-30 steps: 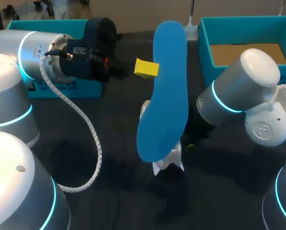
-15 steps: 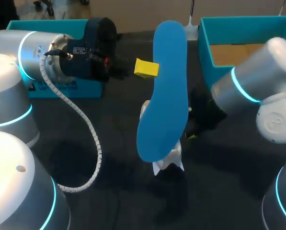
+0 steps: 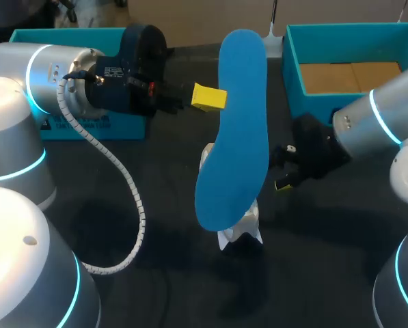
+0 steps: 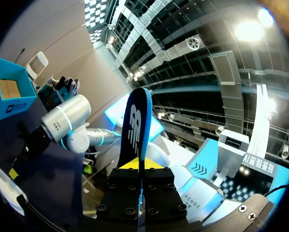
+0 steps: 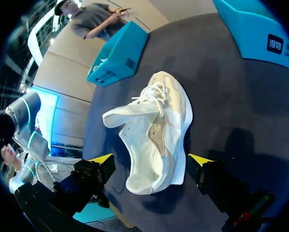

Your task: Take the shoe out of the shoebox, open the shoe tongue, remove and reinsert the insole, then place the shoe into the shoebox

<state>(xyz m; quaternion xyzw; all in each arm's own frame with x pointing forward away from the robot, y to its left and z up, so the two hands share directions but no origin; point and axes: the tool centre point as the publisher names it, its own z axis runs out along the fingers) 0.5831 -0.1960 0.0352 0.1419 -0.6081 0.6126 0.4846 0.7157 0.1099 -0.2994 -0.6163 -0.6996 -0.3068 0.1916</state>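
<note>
Dark table (image 3: 169, 280); blue insole (image 3: 236, 116) over shoe (image 3: 242, 231)

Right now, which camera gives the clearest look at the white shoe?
The right wrist view: the whole shoe lies on the table, laces and opening plain. In the head view the blue insole hides all but slivers of it. The left wrist view shows at most a white scrap.

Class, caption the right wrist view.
White lace-up sneaker lies on the dark table ahead of the open right gripper.
</note>
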